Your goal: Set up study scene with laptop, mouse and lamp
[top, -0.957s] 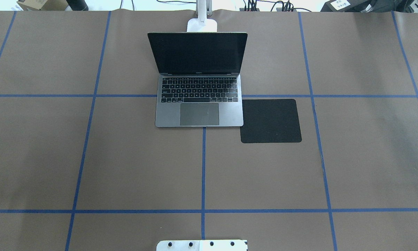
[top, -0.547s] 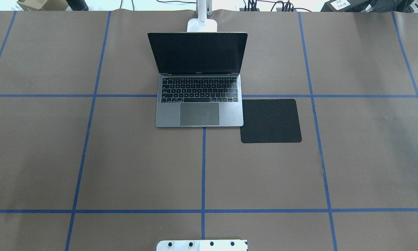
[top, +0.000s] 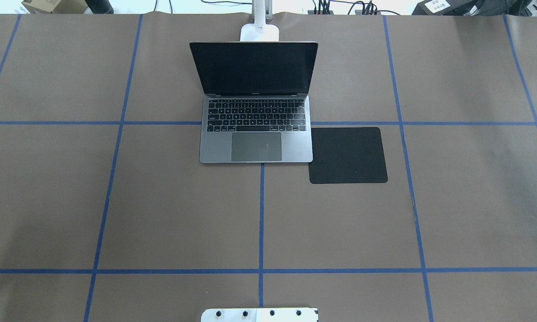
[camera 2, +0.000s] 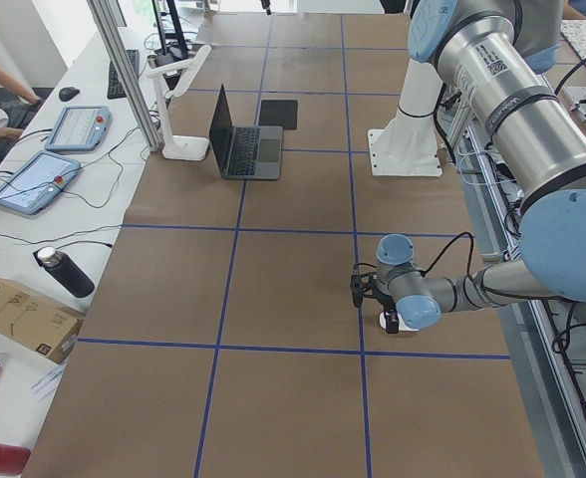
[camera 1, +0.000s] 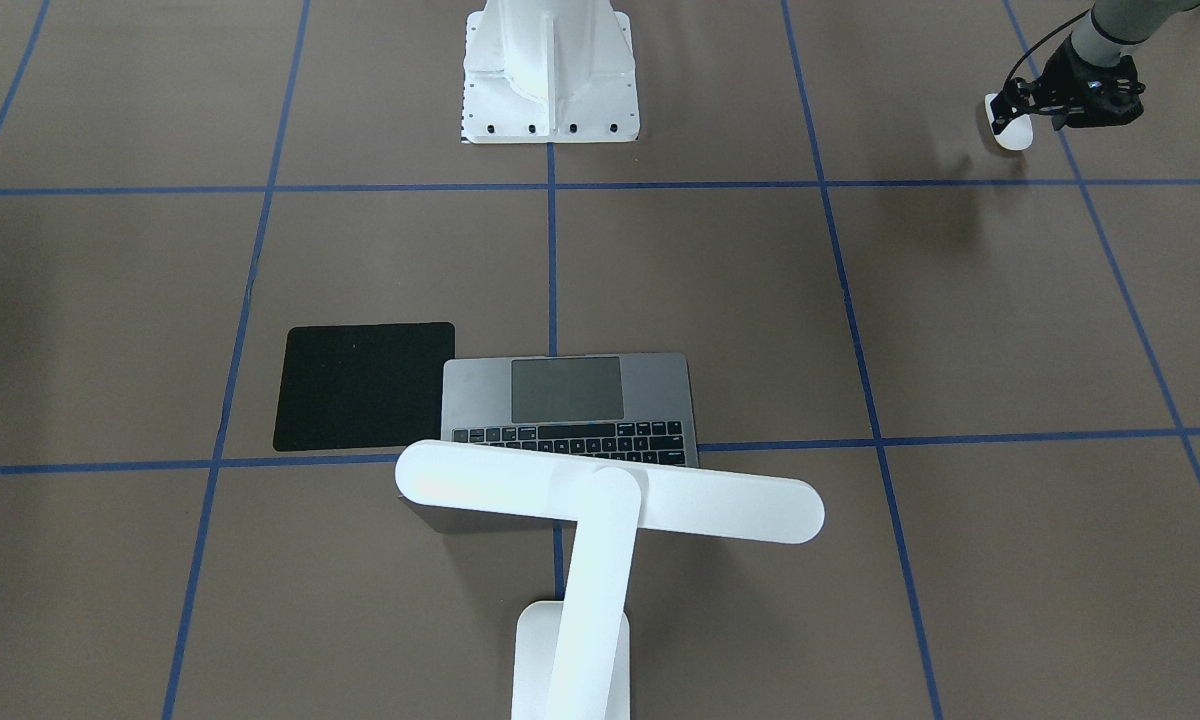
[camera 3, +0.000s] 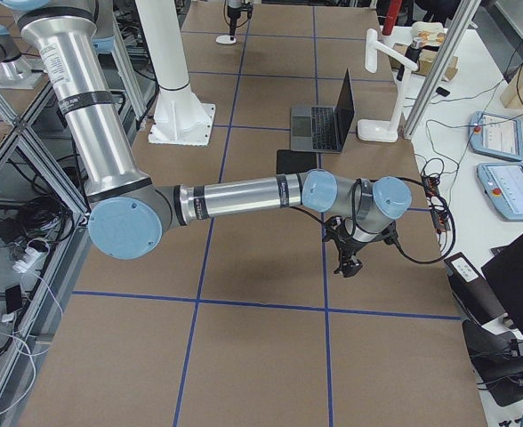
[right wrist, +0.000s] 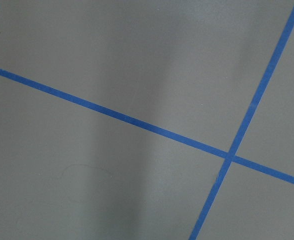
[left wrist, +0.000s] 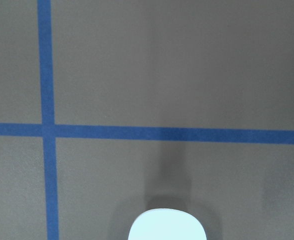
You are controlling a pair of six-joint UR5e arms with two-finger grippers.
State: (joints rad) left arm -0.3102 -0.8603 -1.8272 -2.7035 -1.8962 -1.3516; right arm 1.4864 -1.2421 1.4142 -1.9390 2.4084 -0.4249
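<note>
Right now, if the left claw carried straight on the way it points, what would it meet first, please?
The mouse: it sits right at the left claw's tip, which points down at the table. Whether the claw grips it, or touches it at all, I cannot tell.

black mouse pad [top: 348,155] flat on brown table [top: 161,214] | blue tape grid [top: 261,214] | dark bottle [camera 2: 66,272], seemingly lying down

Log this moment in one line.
laptop: open | lamp: behind laptop | left gripper: at mouse, grip unclear | mouse: off mouse pad | right gripper: state unclear
</note>
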